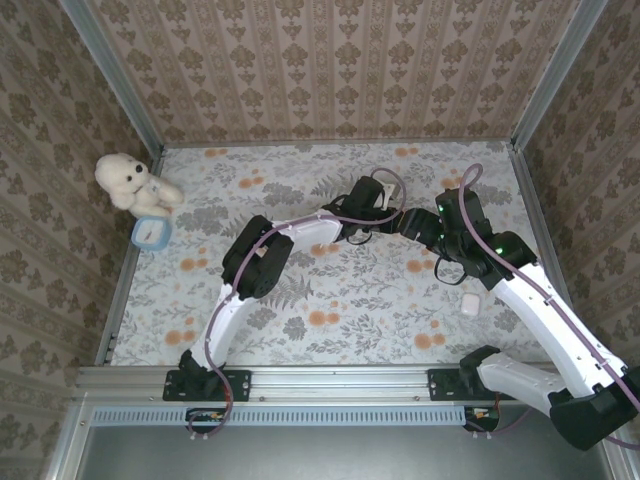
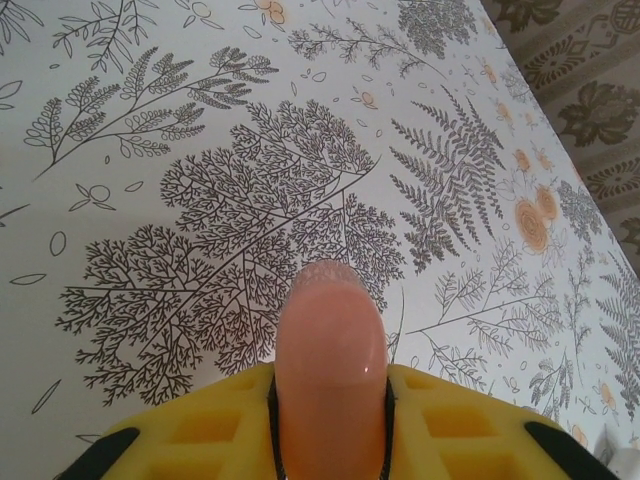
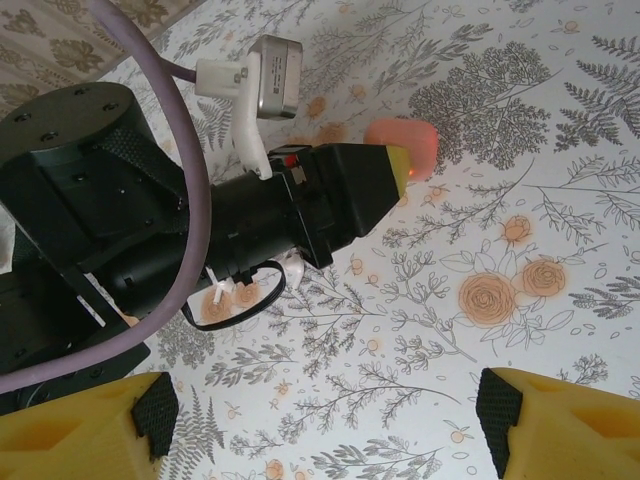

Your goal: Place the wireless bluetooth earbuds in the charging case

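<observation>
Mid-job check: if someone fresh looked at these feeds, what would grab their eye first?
The orange case pinched in the left jaws, near the middle of the flowered table, stands out most. A white teddy bear sits at the table's far left corner, and the right jaws stand wide open and empty, close to the left arm.

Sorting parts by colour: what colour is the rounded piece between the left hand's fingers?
The rounded piece is glossy peach-orange; left wrist view shows it best.
</observation>
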Controlling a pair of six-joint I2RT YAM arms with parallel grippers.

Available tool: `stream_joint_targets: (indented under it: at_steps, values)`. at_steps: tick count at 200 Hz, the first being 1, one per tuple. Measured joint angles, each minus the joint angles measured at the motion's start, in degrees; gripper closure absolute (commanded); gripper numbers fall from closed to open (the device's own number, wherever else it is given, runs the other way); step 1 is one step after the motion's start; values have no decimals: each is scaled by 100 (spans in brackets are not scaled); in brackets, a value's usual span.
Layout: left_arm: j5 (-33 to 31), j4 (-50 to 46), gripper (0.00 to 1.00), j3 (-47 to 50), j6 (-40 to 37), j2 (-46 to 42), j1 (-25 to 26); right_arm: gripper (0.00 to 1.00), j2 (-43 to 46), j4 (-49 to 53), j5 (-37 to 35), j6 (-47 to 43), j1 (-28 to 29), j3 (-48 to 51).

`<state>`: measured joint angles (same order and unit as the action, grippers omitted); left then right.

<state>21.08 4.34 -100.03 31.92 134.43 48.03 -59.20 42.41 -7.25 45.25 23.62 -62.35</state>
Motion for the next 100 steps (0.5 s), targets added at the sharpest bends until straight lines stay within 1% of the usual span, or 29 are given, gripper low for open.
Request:
stream_joint_targets:
  at_steps: [12, 65, 100]
  values:
    - [-13, -76, 66, -44, -7, 0, 0, 18, 0, -2, 7, 0, 0, 0]
    - [-39, -282, 66, -68, -20, 0, 0, 18, 0, -2, 15, 20, 0, 0]
    - [-39, -291, 63, -68, -33, 2, -2, 18, 0, -2, 15, 39, 0, 0]
